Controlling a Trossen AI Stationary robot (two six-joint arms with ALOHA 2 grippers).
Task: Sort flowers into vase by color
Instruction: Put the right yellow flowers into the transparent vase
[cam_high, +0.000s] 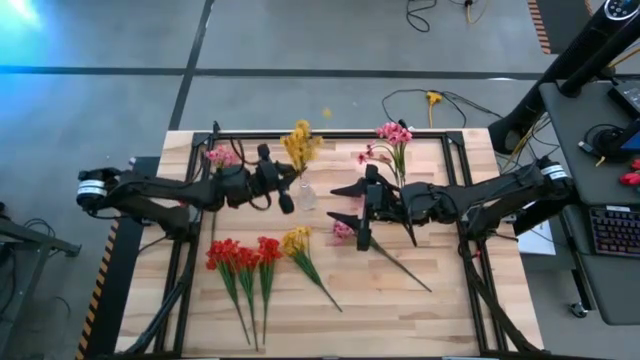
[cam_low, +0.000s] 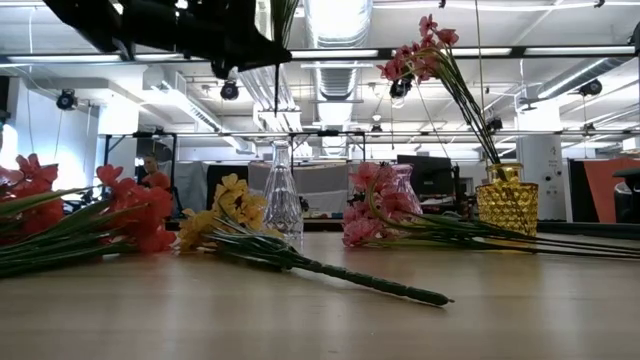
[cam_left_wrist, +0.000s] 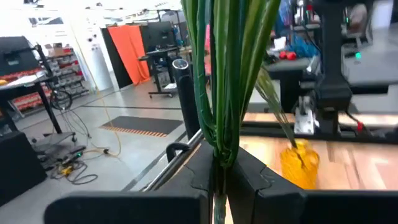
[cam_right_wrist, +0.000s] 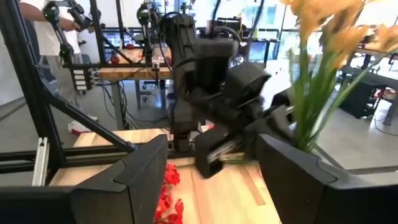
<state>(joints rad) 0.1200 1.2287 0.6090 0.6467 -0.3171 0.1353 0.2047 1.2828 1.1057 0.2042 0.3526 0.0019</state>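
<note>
My left gripper (cam_high: 288, 190) is shut on a yellow flower sprig (cam_high: 300, 146) above a clear glass vase (cam_low: 282, 205) at the table's middle. The sprig's stems also show in the left wrist view (cam_left_wrist: 227, 74). My right gripper (cam_high: 346, 204) is open and empty, just right of the vase, above a pink sprig (cam_high: 343, 230) lying on the table. Pink flowers (cam_low: 420, 55) stand in a gold vase (cam_low: 505, 200). Red sprigs (cam_high: 240, 255) and one yellow sprig (cam_high: 297, 241) lie flat near the front. My left gripper pinches the bundle of green stems (cam_left_wrist: 219, 146) between its two fingers, low on the stems. The fingers come level from the table's left and lie across the stems. The sprig stands upright with its blossoms above the fingers. Its thin lower ends (cam_low: 276, 100) hang just above the clear vase's mouth.
Another pink sprig (cam_high: 222, 155) sits at the far left beside my left arm. A black frame (cam_high: 330, 133) runs around the wooden table. The lying pink sprig's long stem (cam_high: 405, 270) stretches toward the near right. A desk with a keyboard (cam_high: 612, 230) stands to the right.
</note>
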